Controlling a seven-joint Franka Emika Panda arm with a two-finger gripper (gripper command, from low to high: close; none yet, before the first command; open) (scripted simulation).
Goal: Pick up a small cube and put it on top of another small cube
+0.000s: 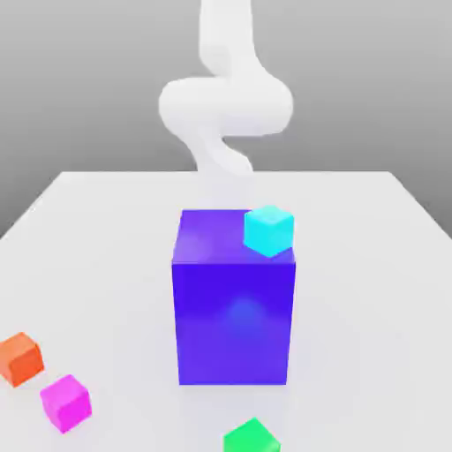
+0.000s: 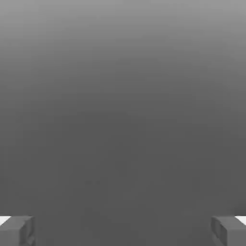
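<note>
A small cyan cube (image 1: 268,229) rests on the top face of a tall blue block (image 1: 234,318), near that face's corner on the exterior view's right. Three more small cubes lie on the white table in front of the block: an orange cube (image 1: 19,357), a magenta cube (image 1: 65,402) and a green cube (image 1: 252,437) at the picture's lower edge. The white arm (image 1: 225,106) rises behind the block. In the hand view my gripper (image 2: 123,230) is open, its grey fingertips (image 2: 17,230) far apart with nothing between them, facing plain grey background.
The white table (image 1: 371,291) spreads out on both sides of the blue block. The tall block stands in the table's middle, between the arm and the three cubes at the front.
</note>
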